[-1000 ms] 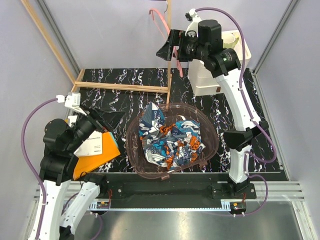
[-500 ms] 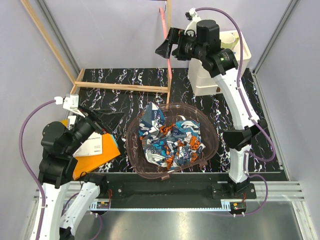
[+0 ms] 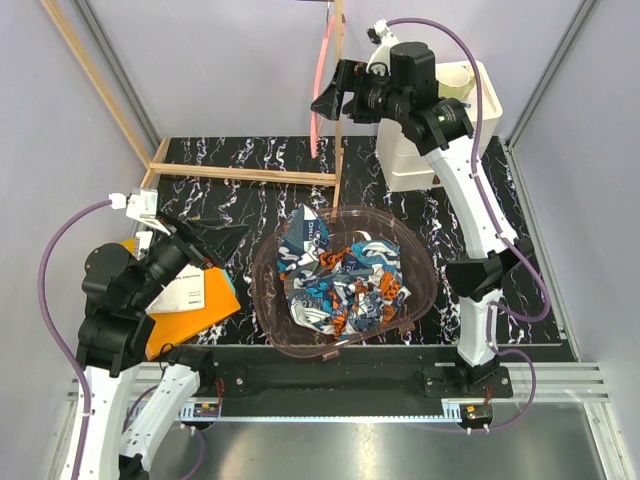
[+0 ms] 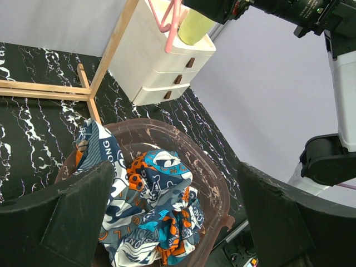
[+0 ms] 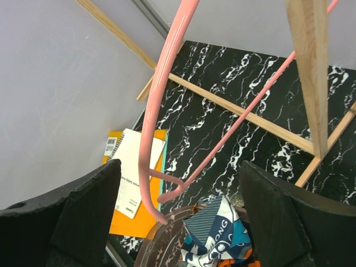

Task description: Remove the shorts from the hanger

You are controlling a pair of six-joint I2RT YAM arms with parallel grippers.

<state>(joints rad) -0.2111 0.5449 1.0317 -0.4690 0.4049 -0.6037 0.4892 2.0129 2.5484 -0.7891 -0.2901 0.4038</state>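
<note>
Shorts (image 3: 340, 280) lie in tub (image 3: 262, 290), centre. Hanger (image 5: 146, 139) hangs at 12 o'clock beside R gripper (image 3: 328, 100), jaws apart, empty. L gripper (image 3: 222, 238) at 8 o'clock, also apart, empty.

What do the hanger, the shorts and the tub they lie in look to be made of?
The hanger: probably smooth salmon-pink plastic, with a glossy highlight along its curved bar; coated wire cannot be ruled out. The shorts: soft printed fabric, crumpled into loose folds. The tub: brownish see-through plastic, rigid, with a moulded rim.
</note>
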